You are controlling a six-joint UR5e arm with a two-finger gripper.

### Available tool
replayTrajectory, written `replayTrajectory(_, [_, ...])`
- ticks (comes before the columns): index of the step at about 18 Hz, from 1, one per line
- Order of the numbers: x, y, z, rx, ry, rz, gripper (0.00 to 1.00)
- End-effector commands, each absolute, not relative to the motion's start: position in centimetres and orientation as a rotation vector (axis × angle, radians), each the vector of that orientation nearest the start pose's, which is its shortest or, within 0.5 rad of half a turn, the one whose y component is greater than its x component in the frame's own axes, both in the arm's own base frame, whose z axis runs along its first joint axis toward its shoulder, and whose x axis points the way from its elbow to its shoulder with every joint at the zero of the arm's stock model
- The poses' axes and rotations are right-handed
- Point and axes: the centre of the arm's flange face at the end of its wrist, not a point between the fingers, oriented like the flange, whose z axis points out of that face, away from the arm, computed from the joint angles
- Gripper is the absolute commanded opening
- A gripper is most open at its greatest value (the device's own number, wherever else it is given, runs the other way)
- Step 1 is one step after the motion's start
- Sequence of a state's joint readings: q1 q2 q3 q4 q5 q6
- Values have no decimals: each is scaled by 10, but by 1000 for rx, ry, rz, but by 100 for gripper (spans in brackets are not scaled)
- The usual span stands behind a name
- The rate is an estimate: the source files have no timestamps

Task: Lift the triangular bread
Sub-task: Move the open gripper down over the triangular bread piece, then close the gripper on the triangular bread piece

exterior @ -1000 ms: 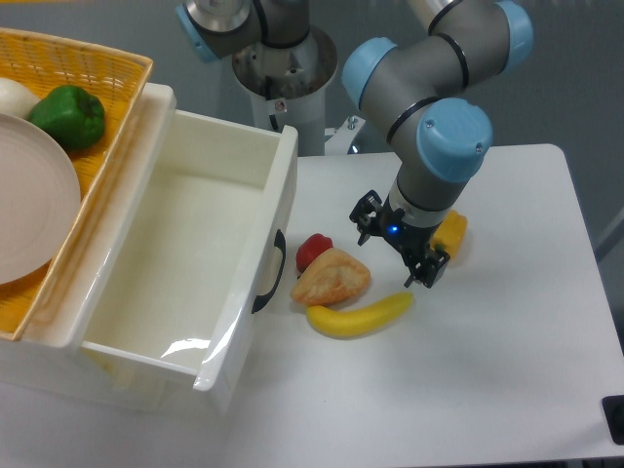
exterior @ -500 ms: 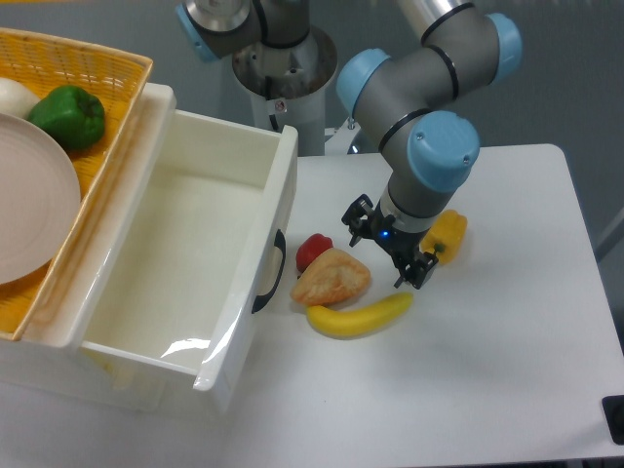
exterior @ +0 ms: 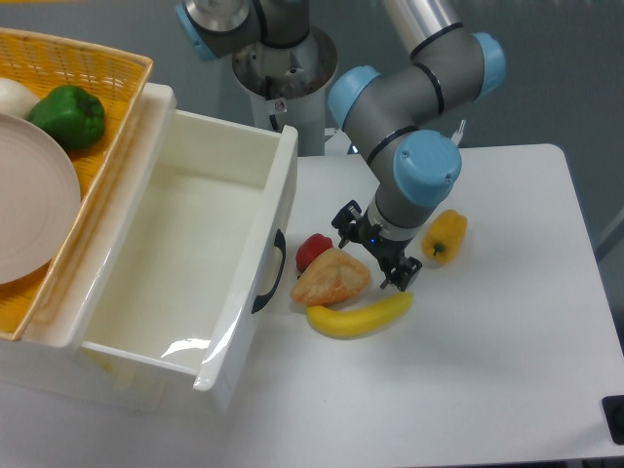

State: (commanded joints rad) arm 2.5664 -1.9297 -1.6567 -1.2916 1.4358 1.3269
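The triangular bread (exterior: 331, 278) is a golden tan pastry lying on the white table next to the drawer front. A yellow banana (exterior: 359, 316) lies just in front of it and a small red pepper (exterior: 313, 250) just behind it. My gripper (exterior: 374, 250) hangs above the table just right of the bread, over its right edge. Its fingers are spread and hold nothing.
A small yellow bell pepper (exterior: 445, 236) lies right of the gripper. A white open drawer (exterior: 190, 263) stands at the left, its handle close to the bread. A wicker basket (exterior: 88, 117) at far left holds a green pepper (exterior: 68, 117) and a white plate (exterior: 34, 210).
My gripper has moved left, from beside the yellow bell pepper toward the bread's right edge. The objects on the table have not moved.
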Motion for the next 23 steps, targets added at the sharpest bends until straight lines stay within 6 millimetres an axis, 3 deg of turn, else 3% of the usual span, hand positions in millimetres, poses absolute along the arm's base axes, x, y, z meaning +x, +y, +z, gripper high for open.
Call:
replayTrajectory(15, [-390,458,227,-3049,545,-453,100])
replayTrajectory(23, [-389,459,224,-3049,537,-460,100])
